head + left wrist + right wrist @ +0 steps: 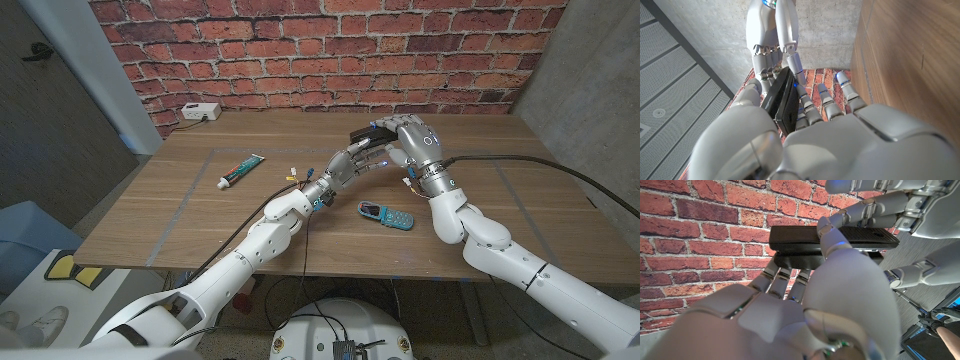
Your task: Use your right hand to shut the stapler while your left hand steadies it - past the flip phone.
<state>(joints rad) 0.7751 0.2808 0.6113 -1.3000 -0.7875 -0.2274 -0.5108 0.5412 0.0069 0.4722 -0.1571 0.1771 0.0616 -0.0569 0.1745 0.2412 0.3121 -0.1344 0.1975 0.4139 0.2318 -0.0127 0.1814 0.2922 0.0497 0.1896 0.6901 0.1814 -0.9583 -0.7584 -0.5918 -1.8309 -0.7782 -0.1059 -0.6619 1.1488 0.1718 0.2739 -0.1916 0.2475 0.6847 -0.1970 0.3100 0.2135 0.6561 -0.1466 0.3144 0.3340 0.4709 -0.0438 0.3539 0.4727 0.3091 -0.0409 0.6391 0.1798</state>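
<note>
Our right hand (418, 140) and left hand (352, 160) both clasp the slim black stapler (832, 237), fingers wrapped round it. Uneven squeezing could twist it loose.

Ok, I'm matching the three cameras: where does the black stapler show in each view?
Head view: black stapler at the table's far middle, between both hands.
Left wrist view: stapler centre, past the left hand.
Right wrist view: stapler upper middle, under the right hand.
Shared landmark: red brick wall.

Lab-like test room: brick-pattern backdrop (330, 50), concrete wall (580, 60), wooden table (200, 200)
</note>
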